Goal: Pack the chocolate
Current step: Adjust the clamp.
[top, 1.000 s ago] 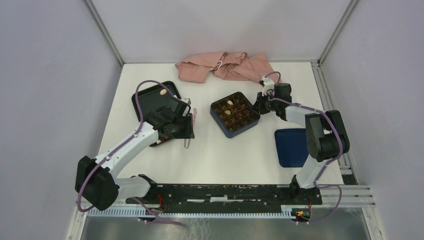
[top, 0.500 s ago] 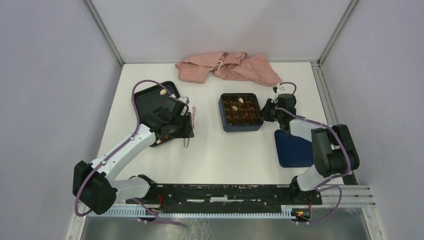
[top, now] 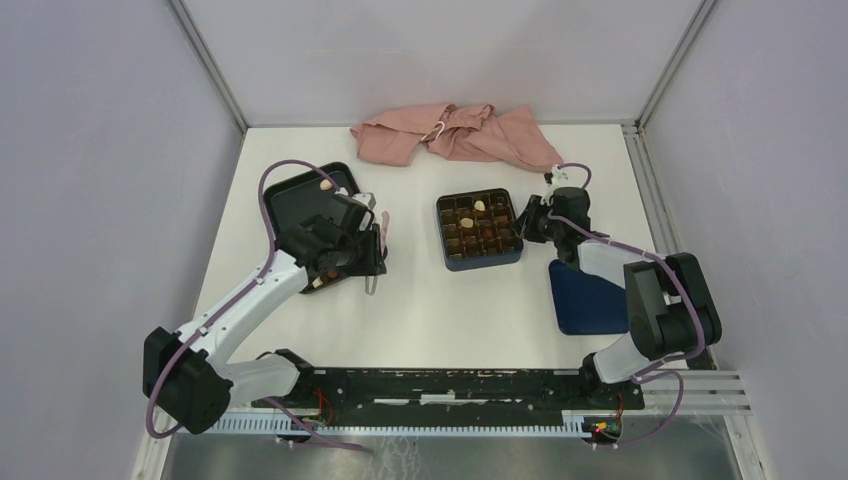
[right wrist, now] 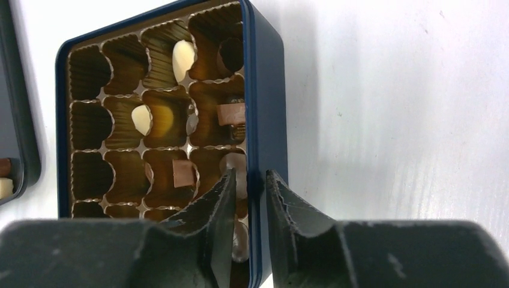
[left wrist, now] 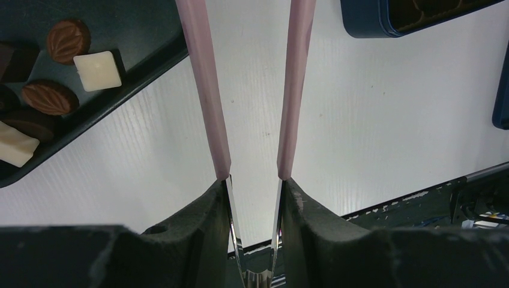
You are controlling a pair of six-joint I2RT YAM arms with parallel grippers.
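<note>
The chocolate lies partly on the black tray (top: 295, 190): brown and cream pieces (left wrist: 68, 41) show at the top left of the left wrist view, and one cream piece (top: 326, 184) lies at the tray's far side. A few pieces (right wrist: 183, 59) sit in the brown gridded insert of the dark blue box (top: 481, 263). My left gripper (left wrist: 252, 183) is shut on pink-handled tweezers (left wrist: 207, 90) beside the tray's right edge; their tips are out of view. My right gripper (right wrist: 249, 177) is opening around the box's right wall (right wrist: 264, 90).
The box's dark blue lid (top: 585, 295) lies on the table right of the box, under my right arm. A crumpled pink cloth (top: 450, 135) lies along the back wall. The black rail of the arm bases runs along the near edge.
My right gripper has dragged the box to the right and turned it square to the table. My left arm has shifted slightly by the tray.
</note>
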